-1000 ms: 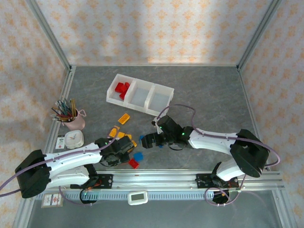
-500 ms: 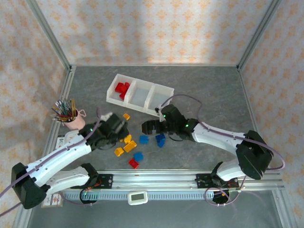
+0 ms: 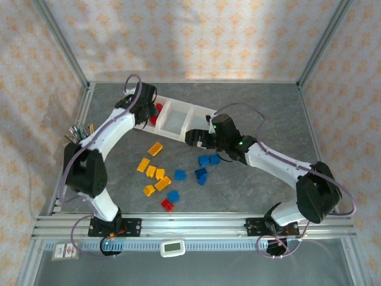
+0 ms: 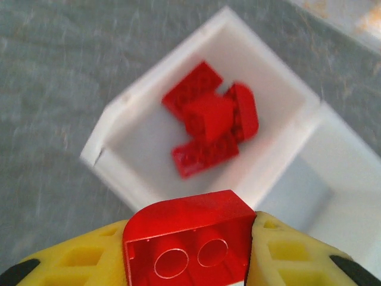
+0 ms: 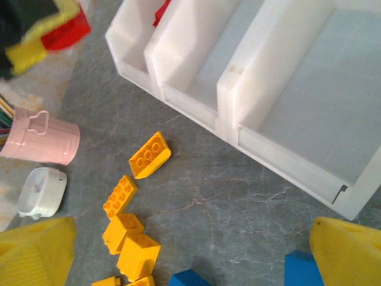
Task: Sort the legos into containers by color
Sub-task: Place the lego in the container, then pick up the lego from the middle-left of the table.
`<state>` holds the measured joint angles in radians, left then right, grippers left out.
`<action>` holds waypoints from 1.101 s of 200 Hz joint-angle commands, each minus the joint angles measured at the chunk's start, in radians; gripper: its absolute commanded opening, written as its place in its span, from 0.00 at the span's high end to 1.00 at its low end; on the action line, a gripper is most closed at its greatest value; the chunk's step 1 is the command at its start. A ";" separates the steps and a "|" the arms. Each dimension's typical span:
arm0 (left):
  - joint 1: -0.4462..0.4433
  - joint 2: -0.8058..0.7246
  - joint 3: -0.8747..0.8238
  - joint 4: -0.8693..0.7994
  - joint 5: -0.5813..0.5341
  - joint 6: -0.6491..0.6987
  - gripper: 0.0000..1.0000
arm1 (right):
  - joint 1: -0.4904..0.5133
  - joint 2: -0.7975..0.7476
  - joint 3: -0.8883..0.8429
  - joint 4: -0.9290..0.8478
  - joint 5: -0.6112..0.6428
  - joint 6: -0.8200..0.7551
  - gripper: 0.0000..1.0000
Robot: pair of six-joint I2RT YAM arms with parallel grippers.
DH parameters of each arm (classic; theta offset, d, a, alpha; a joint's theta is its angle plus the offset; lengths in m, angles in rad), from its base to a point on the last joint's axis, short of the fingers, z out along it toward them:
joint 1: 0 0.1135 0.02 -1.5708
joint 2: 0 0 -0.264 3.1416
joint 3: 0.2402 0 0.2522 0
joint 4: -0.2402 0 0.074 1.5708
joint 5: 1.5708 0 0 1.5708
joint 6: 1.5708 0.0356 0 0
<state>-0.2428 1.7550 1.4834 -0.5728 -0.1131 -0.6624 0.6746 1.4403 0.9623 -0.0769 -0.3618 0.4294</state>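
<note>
pink cup [image 5: 38, 140] w/ pencils [image 5: 4, 116] | white clock [image 5: 40, 190] nr cup | grey table [image 3: 262, 107]

Reference: tray [image 3: 171, 126].
Left compartment: blocked from above. The left arm [image 3: 110, 131] arches in from the near-left; the left gripper [image 4: 188, 257], clamped on a red brick [image 4: 187, 229], hangs over it. On its floor, a heap of red bricks [image 4: 208, 122].
Middle and right compartments: open from above, floors bare.
Just in front of the right compartment: the right gripper [image 5: 190, 253], jaws wide; the right arm [image 3: 274, 162] trails off to the near-right.
Near side of tray: yellow bricks [image 3: 153, 173] and blue bricks [image 3: 205, 161] scattered, bare strips between them.
Left of tray: pink cup [image 5: 38, 138], clock [image 5: 38, 192].
Behind and right of tray: bare table [image 3: 262, 107] out to the frame posts [image 3: 320, 44].
</note>
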 commanded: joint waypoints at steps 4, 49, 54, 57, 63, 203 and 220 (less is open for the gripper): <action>0.040 0.145 0.170 0.027 0.002 0.067 0.63 | -0.004 0.023 0.030 0.019 0.038 -0.021 0.00; 0.069 0.311 0.308 0.010 0.006 0.100 0.48 | -0.009 0.049 0.061 -0.002 0.043 -0.041 0.00; 0.073 0.318 0.320 -0.003 0.014 0.100 0.45 | -0.009 0.051 0.065 -0.004 0.040 -0.044 0.00; 0.074 0.320 0.324 -0.006 0.019 0.101 0.44 | -0.009 0.052 0.068 -0.005 0.038 -0.045 0.00; 0.076 0.317 0.323 -0.005 0.025 0.105 0.42 | -0.009 0.053 0.072 -0.009 0.037 -0.048 0.00; -0.169 -0.424 -0.423 -0.092 0.066 -0.086 0.33 | 0.070 -0.078 -0.053 -0.146 -0.003 -0.105 0.00; -0.263 -0.497 -0.479 -0.147 0.052 -0.184 0.33 | 0.104 -0.109 -0.103 -0.138 -0.021 -0.106 0.00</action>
<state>-0.4187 1.3380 1.0740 -0.5999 -0.0303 -0.6891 0.7444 1.3834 0.9188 -0.1875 -0.3595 0.3416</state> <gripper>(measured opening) 0.672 0.996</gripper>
